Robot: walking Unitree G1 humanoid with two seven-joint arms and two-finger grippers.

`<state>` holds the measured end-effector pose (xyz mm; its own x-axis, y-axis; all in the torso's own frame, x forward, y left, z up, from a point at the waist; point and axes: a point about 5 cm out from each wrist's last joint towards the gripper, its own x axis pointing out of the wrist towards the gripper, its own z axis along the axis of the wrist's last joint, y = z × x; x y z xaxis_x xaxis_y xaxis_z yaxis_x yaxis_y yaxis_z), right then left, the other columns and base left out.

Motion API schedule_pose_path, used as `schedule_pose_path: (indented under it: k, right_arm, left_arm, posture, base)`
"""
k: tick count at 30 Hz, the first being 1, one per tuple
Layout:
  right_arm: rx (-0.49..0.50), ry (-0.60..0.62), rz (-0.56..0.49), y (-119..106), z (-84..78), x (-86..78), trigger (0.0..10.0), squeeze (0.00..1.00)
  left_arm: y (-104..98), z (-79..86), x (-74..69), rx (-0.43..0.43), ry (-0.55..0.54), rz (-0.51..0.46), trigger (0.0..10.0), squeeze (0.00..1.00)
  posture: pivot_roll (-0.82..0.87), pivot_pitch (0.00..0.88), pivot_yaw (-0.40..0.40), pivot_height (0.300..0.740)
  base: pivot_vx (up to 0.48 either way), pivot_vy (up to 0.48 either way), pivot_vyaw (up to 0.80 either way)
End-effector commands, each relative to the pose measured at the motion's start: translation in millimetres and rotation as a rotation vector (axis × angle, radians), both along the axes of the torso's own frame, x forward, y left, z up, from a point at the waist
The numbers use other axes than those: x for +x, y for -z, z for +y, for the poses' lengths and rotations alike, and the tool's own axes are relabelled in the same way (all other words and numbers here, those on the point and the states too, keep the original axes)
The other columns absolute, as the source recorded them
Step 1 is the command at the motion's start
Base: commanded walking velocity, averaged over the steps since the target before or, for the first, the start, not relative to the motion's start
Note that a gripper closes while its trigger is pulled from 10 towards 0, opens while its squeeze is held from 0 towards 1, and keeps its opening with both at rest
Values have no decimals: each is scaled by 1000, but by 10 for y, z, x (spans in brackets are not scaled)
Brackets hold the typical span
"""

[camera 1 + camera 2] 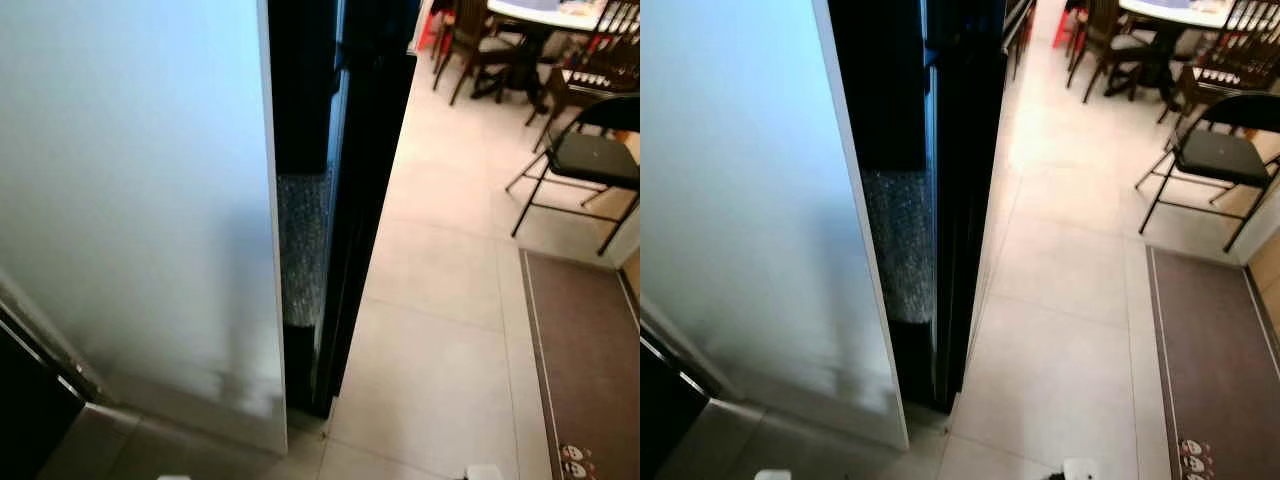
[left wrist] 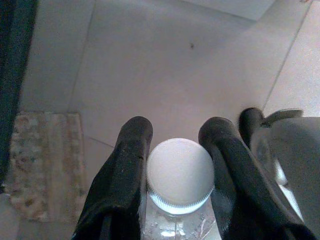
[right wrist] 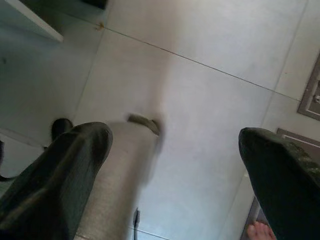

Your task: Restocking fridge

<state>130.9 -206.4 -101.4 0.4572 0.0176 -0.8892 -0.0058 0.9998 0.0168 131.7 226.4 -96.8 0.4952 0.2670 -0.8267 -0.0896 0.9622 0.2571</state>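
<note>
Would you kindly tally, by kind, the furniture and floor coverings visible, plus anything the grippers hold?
Black folding chair: 1
Dark wooden dining chairs: at least 2
Dining table: 1
Brown floor mats: 2
Patterned rug: 1
White-capped clear bottle, in the left gripper: 1
Total: at least 8

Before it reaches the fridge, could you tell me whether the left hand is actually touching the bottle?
Touching. The left wrist view shows the left hand closed on the bottle, both black fingers pressed against the sides of its white cap.
</note>
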Motion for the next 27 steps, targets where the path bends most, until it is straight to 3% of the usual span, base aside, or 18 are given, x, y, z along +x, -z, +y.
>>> schedule_pose_path:
  k: [1,10,14,20,25,27]
  right_arm:
    - [-16,21,3,-4,-72,-27,10000,0]
    - [-28,43,-20,-12,-82,-15,10000,0]
    - [-64,28,-56,-31,-97,16,10000,0]
    - [-130,218,-186,-81,-151,41,10000,0]
    - [-183,238,-271,-132,-176,74,10000,0]
    - [-201,244,-413,-442,-379,669,10000,0]
  left_arm:
    - [13,-44,-3,-15,4,7,10000,0]
    - [-2,11,7,-11,3,6,10000,0]
    - [-10,39,10,-7,1,3,10000,0]
    - [-15,73,2,0,12,7,10000,0]
    - [-15,81,-5,1,13,7,10000,0]
    - [-14,81,-8,3,15,8,10000,0]
  posture:
    - [-15,0,-12,740]
    - [-16,0,-11,740]
    - [-21,0,-7,740]
    - [-42,0,0,740]
    - [-50,0,1,740]
    - [-50,0,0,740]
  base:
    - [0,364,0]
    - [0,339,0]
    - [0,0,0]
    - [0,0,0]
    - [0,0,0]
    - [0,0,0]
